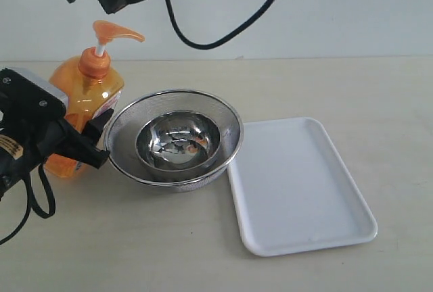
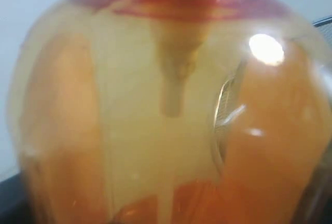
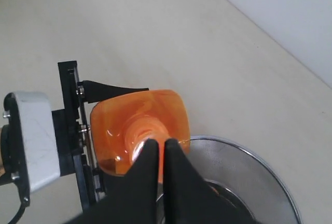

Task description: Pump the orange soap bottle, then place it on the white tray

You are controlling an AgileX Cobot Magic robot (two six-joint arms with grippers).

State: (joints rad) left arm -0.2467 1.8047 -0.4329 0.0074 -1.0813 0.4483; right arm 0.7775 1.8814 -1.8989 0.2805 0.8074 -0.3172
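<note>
On tabletop (image 1: 379, 96): one bottle (image 1: 88, 96), one tray (image 1: 298, 184)

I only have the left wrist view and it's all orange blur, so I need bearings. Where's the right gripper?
Observer: The right gripper hangs shut above the pump head of the orange soap bottle; a gap shows between them.
Operator: Is the bottle standing?
Observer: Yes, upright on the table beside the steel mesh bowl, with the left gripper closed on its body.
Operator: And the tray?
Observer: The white tray lies empty on the bowl's other side.
</note>
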